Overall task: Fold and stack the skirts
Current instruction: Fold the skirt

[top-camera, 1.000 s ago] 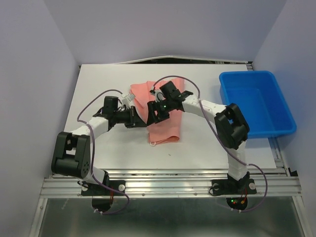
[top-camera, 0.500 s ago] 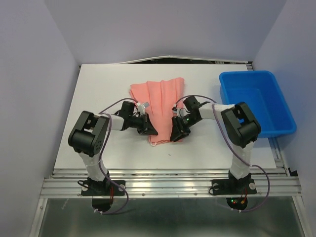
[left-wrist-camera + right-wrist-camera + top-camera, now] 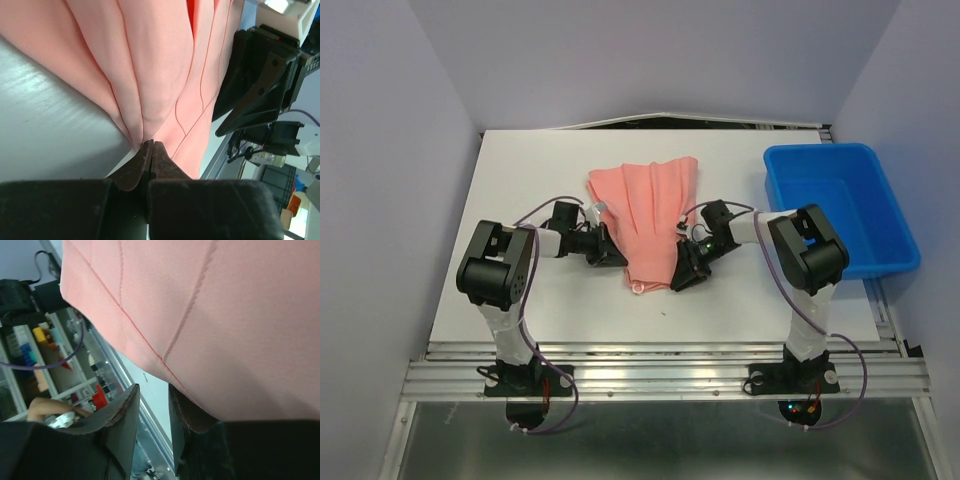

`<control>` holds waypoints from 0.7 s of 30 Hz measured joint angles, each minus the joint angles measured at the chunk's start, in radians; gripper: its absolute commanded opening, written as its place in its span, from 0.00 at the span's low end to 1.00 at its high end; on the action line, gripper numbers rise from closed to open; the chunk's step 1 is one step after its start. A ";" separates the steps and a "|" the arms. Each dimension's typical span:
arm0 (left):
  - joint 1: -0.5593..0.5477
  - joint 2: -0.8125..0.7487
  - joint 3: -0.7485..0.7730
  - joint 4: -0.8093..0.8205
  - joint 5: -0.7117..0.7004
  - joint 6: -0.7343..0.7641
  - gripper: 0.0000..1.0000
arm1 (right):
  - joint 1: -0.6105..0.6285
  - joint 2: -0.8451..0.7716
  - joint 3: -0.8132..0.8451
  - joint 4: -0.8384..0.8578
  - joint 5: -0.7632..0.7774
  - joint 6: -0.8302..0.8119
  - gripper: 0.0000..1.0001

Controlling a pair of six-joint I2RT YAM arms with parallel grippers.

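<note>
Shifted to near corners of skirt (image 3: 655,205) since a second ago. Pinching cloth edge in left jaws; part spread at right jaws. Open left first, then close right.

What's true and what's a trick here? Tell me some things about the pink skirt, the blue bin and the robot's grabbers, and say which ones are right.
1. The skirt is pink. True.
2. The skirt lies inside the blue bin. False: it lies spread on the white table, and the bin stands off to its right.
3. The left gripper is pinching the skirt. True.
4. The right gripper is squeezed tight shut. False: a gap shows between its fingers.
</note>
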 measured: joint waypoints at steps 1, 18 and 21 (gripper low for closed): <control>0.000 -0.005 0.000 -0.009 0.006 0.011 0.02 | 0.000 -0.010 0.000 -0.006 0.002 -0.003 0.37; 0.014 0.025 0.338 0.066 0.020 0.022 0.09 | 0.000 0.016 0.463 -0.090 0.046 -0.069 0.41; 0.040 0.181 0.377 0.079 -0.006 -0.014 0.08 | 0.000 0.113 0.480 -0.076 0.079 -0.076 0.41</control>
